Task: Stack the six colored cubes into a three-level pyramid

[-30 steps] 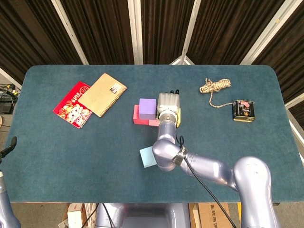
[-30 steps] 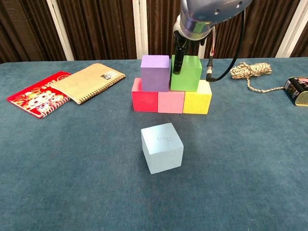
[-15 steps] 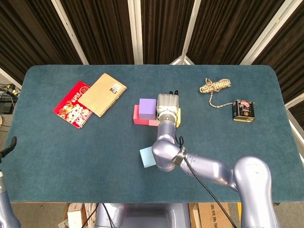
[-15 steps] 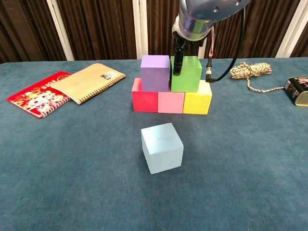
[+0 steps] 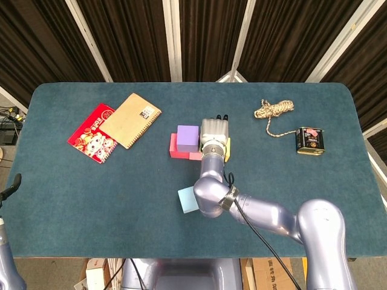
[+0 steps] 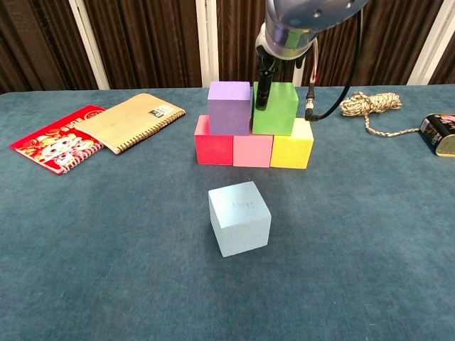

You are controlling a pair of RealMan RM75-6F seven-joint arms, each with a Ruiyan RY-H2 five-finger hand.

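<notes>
Barely anything has shifted: the right hand [image 5: 214,132] stays over the green cube [image 6: 276,108], a finger down its front face, grip unclear. Green sits beside the purple cube [image 6: 229,107]; the light-blue cube [image 6: 239,217] waits before it, unplaced.

Even, bright overhead light, both views sharp. Soft short shadows under the cubes [image 6: 239,217] on the worktop [image 6: 106,234]. Dark curtains at top. Mild glare on arm [image 5: 266,212].
</notes>
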